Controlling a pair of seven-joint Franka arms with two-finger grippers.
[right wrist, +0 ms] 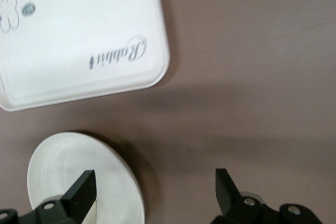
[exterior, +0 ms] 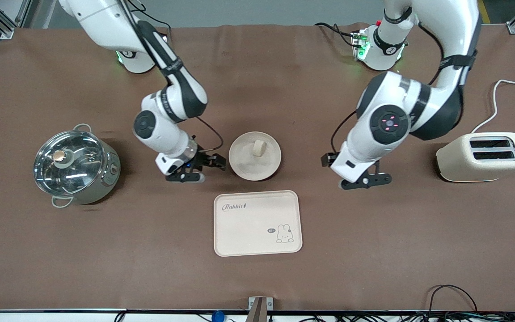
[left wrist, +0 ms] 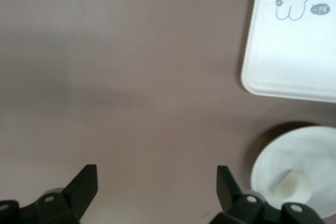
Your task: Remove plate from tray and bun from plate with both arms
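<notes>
Your plate (exterior: 255, 156) is already off the tray (exterior: 258, 223): it sits on the bare counter (exterior: 373, 250), farther from the front camera than the tray and clear of its rim, with the bun (exterior: 258, 148) resting on it a little off centre. What you still have to do is lift that bun, so the relation that matters is how it lies from each set of jaws. The right gripper (exterior: 204, 169) sits low just beside the plate's rim on the right arm's side, jaws wide apart and holding nothing; in its wrist view one finger (right wrist: 81, 192) hangs over the plate's edge. The left gripper (exterior: 367, 180), on the move, is over bare counter toward the left arm's end, well apart from the plate, jaws also spread wide and empty; its wrist view shows the bun at the frame's corner. You will judge the right arm much the nearer. The bun looks short and stubby, and its long axis seems to run roughly across the plate toward the bases, though I cannot tell for sure, so check jaw alignment before closing.
</notes>
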